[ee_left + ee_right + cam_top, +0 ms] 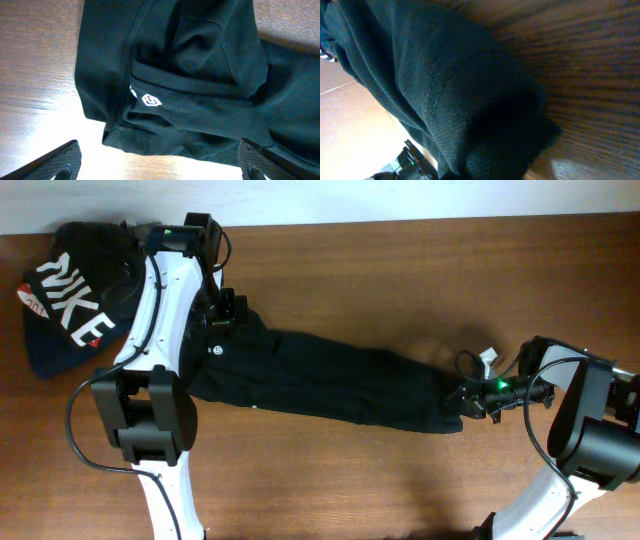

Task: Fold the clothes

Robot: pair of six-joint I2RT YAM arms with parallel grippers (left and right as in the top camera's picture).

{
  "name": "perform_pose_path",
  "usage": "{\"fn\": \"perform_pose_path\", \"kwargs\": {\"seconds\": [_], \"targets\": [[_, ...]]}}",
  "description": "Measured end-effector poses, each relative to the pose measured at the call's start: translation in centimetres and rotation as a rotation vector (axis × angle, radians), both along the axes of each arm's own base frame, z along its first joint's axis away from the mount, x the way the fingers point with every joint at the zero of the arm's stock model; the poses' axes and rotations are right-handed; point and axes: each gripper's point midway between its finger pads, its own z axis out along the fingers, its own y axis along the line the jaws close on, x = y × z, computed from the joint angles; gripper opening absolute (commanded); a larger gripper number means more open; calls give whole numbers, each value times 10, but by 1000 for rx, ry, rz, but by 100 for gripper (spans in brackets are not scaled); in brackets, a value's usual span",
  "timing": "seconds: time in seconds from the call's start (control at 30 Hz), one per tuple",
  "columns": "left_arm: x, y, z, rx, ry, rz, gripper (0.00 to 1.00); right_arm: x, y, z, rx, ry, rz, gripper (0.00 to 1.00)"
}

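Observation:
The black T-shirt [330,375] lies bunched into a long band across the middle of the table. Its small white round mark [151,101] shows at the collar end in the left wrist view, and faintly overhead [219,348]. My left gripper [226,312] hovers over the collar end. Its jaws [160,167] are open and empty, with the shirt's edge [200,75] just ahead of the fingertips. My right gripper [468,400] is at the shirt's right end. Fabric [445,90] covers about half of the right wrist view and bunches where the jaws are, hiding the fingers.
A dark garment with white NIKE lettering [70,295] lies at the table's back left corner, beside the left arm. Bare wooden table [400,260] shows behind and in front of the shirt.

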Motion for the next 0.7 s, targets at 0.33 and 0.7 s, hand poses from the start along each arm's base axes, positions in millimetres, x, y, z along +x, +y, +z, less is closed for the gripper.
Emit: {"fn": "perform_pose_path", "kwargs": {"seconds": [0.33,0.7], "targets": [[0,0,0,0,2,0,99,32,-80,34,-435,172,-25,4],[4,-2,0,-2,-16,-4,99,36,-89,62,-829,296,26,4]]}}
